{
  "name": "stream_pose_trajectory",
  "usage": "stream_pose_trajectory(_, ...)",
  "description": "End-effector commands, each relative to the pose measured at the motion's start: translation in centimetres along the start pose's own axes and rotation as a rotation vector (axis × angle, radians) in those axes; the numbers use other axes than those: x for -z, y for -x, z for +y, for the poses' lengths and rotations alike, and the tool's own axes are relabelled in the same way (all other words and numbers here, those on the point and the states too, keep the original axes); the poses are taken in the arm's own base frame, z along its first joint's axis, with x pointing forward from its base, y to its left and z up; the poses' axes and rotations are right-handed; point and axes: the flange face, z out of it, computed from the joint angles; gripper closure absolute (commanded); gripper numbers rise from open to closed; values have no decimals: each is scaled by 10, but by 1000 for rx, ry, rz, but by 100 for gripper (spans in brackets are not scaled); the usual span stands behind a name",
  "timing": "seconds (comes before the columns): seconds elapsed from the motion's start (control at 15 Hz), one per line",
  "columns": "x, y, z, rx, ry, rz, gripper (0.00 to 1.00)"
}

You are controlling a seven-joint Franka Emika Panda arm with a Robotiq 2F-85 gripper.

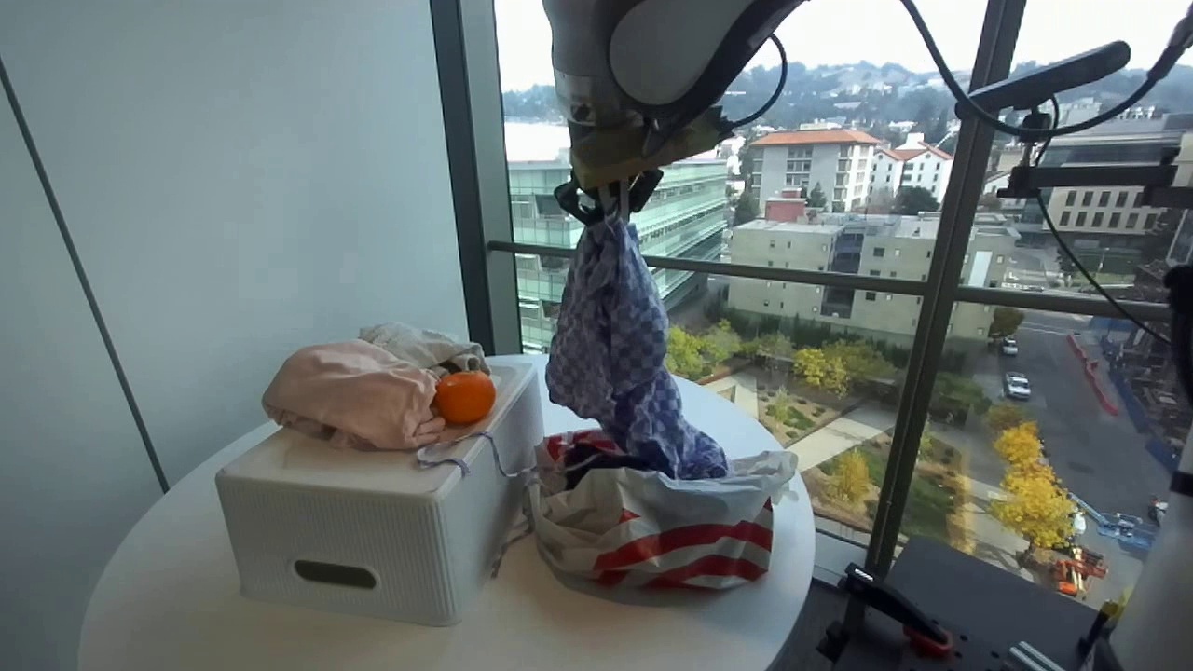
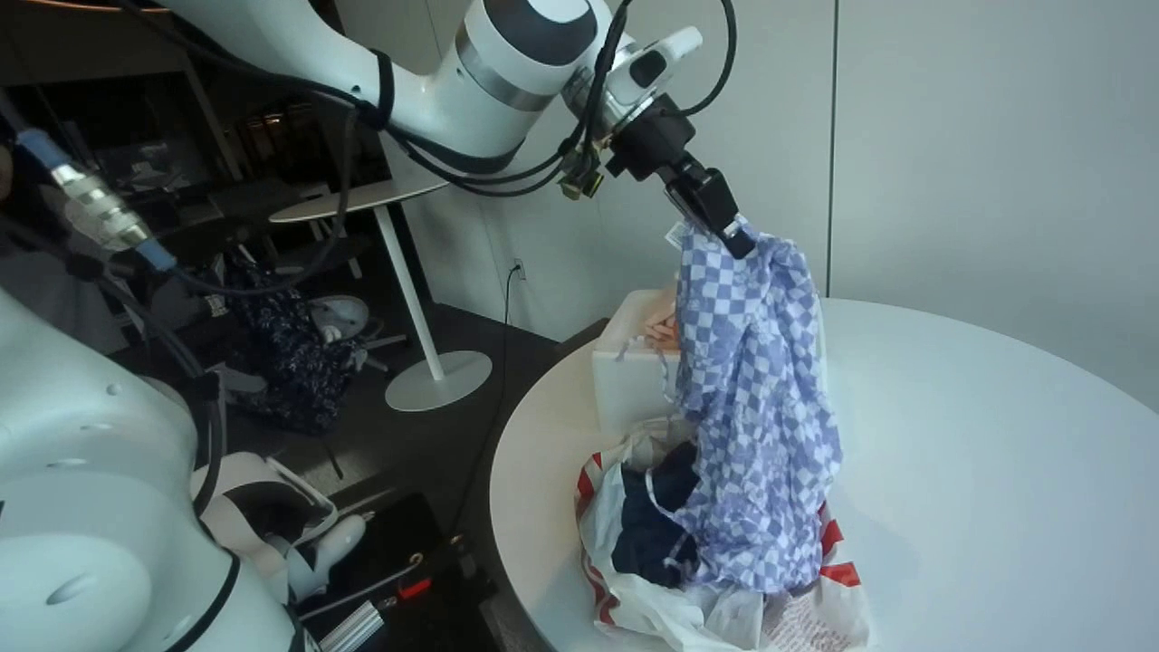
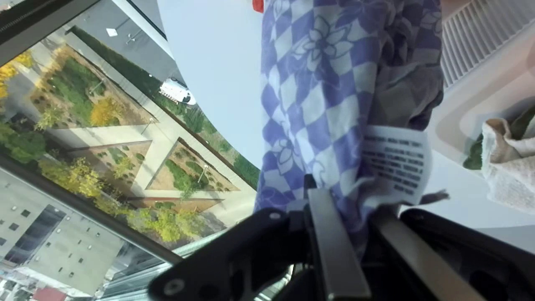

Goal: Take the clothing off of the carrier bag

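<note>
My end effector (image 1: 614,209) is drawn narrow, with a bunch of the cloth (image 2: 756,380) pinched between its fingers (image 3: 336,242). The cloth hangs over the bag (image 1: 676,550), its bottom end down at the bag's mouth; whether the last folds rest on the dark fabric (image 2: 656,516) inside, I can't tell from here.

By its look this is a light piece, thin and limp. I'd expect it to drape wherever gravity takes it and to swing if I hurry. Nothing about it seems fragile, and the crumpled weave looks more grippy than slick. The gathered top edge strikes me as a sensible hold: bunched folds, right at one end, so the rest simply trails beneath. The label (image 3: 395,163) sits just beside the fingers, and I wouldn't trust that alone to bear the load.

The long axis is near upright, gathered end on top, free end pointing down. In an exterior view the lower part (image 1: 666,438) kicks sideways, away from the box (image 1: 335,522) and over the bag's mouth. In the wrist view the length runs from the fingers toward the upper edge. I judge it needs more height before the tail clears the bag and I can carry it over the tabletop (image 2: 978,435).
</note>
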Motion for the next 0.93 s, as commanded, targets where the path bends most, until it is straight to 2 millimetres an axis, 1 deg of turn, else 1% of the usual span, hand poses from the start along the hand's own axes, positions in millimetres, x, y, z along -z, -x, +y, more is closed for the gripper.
stream_pose_trajectory(0.0, 98, -16, 7, -7, 32, 202, 98)
stream_pose_trajectory(0.07, 126, -19, 5, 9, 34, 256, 98)
stream_pose_trajectory(0.27, 207, -25, -19, 55, 39, 418, 98)
stream_pose_trajectory(0.4, 258, -26, -42, 90, 22, 528, 98)
stream_pose_trajectory(0.53, 303, -29, -68, 110, 5, 629, 98)
stream_pose_trajectory(0.6, 322, -31, -80, 114, 6, 675, 98)
stream_pose_trajectory(0.67, 336, -33, -93, 123, 7, 709, 98)
stream_pose_trajectory(0.73, 346, -36, -107, 132, 10, 738, 98)
stream_pose_trajectory(0.87, 356, -41, -138, 151, 19, 782, 98)
